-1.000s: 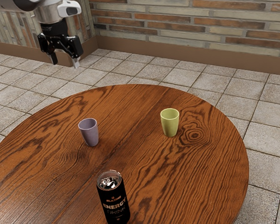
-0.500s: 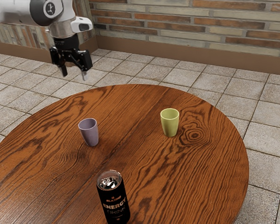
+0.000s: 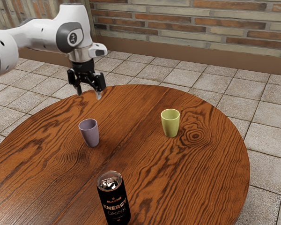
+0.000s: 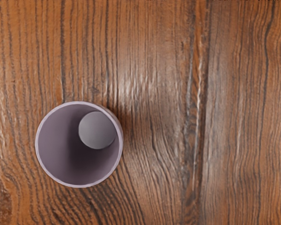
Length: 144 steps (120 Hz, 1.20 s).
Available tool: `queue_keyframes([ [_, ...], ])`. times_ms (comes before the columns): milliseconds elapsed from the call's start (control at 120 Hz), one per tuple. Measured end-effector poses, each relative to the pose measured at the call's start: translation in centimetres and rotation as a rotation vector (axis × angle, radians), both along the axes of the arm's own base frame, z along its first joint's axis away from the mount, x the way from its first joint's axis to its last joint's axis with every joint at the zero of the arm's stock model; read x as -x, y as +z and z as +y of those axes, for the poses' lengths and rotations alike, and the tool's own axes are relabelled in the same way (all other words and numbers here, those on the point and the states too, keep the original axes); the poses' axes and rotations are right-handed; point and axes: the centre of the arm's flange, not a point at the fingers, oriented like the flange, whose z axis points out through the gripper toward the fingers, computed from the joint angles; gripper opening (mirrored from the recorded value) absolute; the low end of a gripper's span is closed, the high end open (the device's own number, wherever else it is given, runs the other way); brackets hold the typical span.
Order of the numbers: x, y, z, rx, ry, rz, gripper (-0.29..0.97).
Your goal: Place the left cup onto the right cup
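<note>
– Gripper (image 3: 89,92) status?
– Spread and empty, high over the desk (image 3: 201,178).
– Layout?
– Nearest, the energy can (image 3: 113,197); beyond it the purple cup (image 3: 89,132), upright under the gripper; farther, toward the exterior view's right, the green cup (image 3: 170,122).
– Step?
– Approach, likely. Next: centre, descend, pinch 1 wall.

Bright even light, faint shadow beside purple cup (image 4: 78,150), glints on can (image 3: 110,180)
</note>
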Motion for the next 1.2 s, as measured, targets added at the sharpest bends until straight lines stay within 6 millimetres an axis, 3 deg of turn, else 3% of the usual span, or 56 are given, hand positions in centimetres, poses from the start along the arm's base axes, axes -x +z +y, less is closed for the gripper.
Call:
queue_keyframes([
  [750, -2.9, -10.8, 3.2, 0.044, 0.227, 0.045, 0.65],
  [1008, -3.4, -13.5, 3.3, 0.043, 0.266, 0.051, 0.65],
  [1200, -3.5, -14.2, 3.3, 0.048, 0.308, 0.048, 0.65],
])
